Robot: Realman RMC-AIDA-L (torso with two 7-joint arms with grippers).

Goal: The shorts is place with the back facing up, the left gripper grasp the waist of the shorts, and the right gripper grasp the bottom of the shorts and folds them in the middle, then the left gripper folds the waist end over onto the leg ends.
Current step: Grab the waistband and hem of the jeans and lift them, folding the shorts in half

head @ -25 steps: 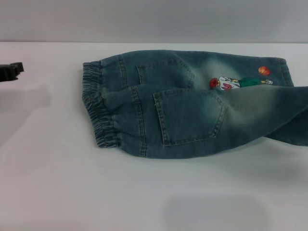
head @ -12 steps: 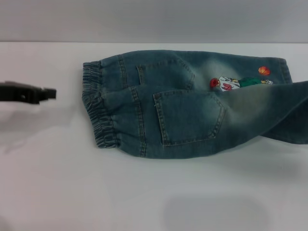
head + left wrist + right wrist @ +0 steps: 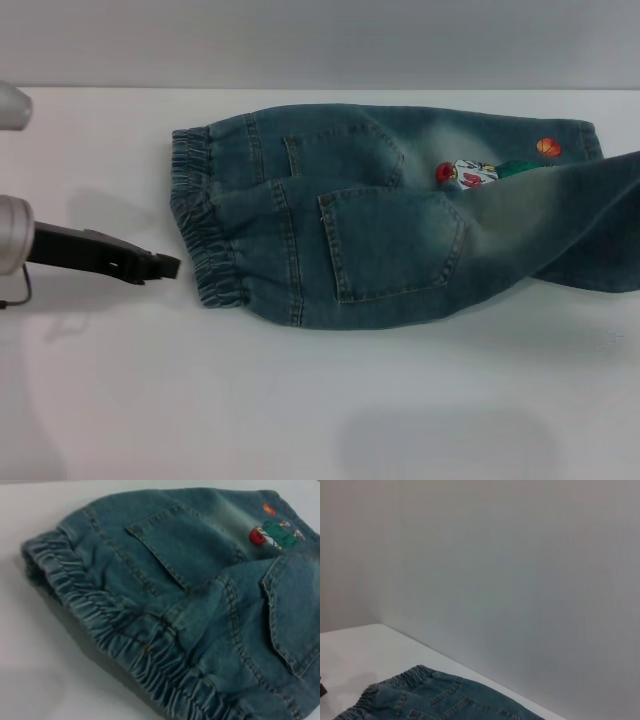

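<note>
The shorts (image 3: 400, 215) lie on the white worktop (image 3: 300, 400), the nearer leg raised at 3 o'clock, not yet doubled lengthwise, pockets up — long axis running 9 to 3 o'clock in the head view. The waist (image 3: 200, 225) is the end at 9 o'clock; the leg ends (image 3: 590, 200) are off at 3 o'clock (one near the orange ball print).

The left claw (image 3: 165, 267) comes in from 9 o'clock, low over the worktop, its tip just beside the waist's nearer corner and pointing toward 3 — not touching yet, holding nothing. Whether its fingers are parted I cannot tell. It is plainly the nearer arm; the right claw is out of sight.
</note>
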